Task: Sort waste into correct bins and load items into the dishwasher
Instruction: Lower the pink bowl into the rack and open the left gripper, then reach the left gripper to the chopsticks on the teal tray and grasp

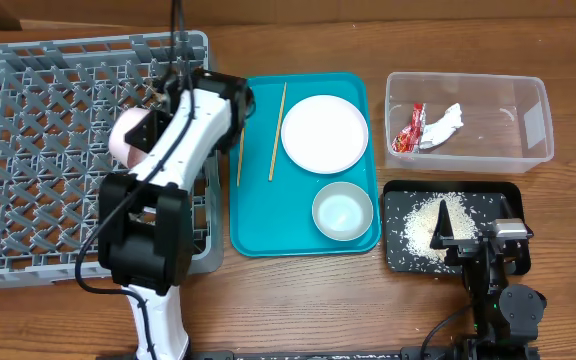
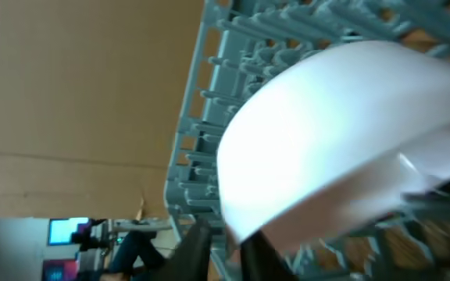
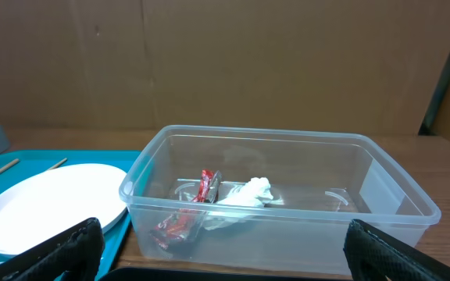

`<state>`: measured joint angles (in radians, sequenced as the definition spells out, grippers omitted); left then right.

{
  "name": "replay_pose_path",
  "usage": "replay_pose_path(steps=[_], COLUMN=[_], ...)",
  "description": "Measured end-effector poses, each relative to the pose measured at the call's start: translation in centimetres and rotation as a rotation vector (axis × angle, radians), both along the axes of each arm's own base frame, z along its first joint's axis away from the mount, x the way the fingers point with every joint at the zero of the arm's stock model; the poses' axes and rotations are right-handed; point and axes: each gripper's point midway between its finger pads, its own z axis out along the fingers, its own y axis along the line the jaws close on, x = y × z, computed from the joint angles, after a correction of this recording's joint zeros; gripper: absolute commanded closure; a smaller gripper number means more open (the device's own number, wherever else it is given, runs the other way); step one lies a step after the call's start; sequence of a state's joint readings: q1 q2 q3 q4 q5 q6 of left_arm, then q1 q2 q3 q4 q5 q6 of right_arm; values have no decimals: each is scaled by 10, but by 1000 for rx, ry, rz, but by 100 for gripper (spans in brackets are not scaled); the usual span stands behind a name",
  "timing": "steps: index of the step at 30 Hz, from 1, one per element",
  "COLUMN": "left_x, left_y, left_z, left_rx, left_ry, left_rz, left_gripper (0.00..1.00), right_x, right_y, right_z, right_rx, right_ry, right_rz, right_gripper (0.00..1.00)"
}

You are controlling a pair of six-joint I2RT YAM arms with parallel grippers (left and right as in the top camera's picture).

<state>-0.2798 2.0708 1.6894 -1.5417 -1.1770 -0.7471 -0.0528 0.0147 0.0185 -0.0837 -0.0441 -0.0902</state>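
Observation:
My left gripper point(image 1: 151, 122) is over the grey dish rack point(image 1: 28, 150), shut on a pinkish-white bowl point(image 1: 126, 136). In the left wrist view the bowl point(image 2: 334, 133) fills the frame above the dark fingers point(image 2: 229, 238), with rack pegs point(image 2: 209, 117) behind. The plate point(image 1: 324, 133), the second bowl point(image 1: 342, 211) and two chopsticks point(image 1: 278, 115) lie on the teal tray point(image 1: 258, 230). The clear tub point(image 1: 528, 130) holds the red wrapper point(image 1: 408, 130) and the tissue point(image 1: 446, 125). Rice point(image 1: 423, 225) lies in the black tray point(image 1: 398, 195). My right gripper point(image 1: 465, 232) is open above it. No cup is in view.
The right wrist view shows the clear tub point(image 3: 287, 211) straight ahead with the wrapper point(image 3: 201, 195) and tissue point(image 3: 244, 193) inside, and the plate point(image 3: 53, 207) on the teal tray point(image 3: 123, 234) to the left. A brown board wall stands behind the table.

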Motion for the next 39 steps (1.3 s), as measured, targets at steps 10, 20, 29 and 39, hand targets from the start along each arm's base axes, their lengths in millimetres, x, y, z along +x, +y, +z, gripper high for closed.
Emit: replay_pose_path(steps=[10, 20, 29, 39], left_x=[-19, -21, -22, 18], left_y=[-3, -8, -23, -145], left_z=[3, 16, 74, 77], left_rx=[-11, -115, -356, -951], left_ry=[91, -66, -325, -260], left_rz=[24, 96, 124, -253], left_gripper=[55, 19, 18, 24], right_x=[0, 0, 0, 0], right_y=[0, 0, 0, 0], right_z=[0, 0, 0, 0], right_rx=[0, 0, 0, 0], right_ry=[0, -1, 0, -1], right_rz=[0, 1, 0, 0], right_gripper=[0, 0, 0, 0])
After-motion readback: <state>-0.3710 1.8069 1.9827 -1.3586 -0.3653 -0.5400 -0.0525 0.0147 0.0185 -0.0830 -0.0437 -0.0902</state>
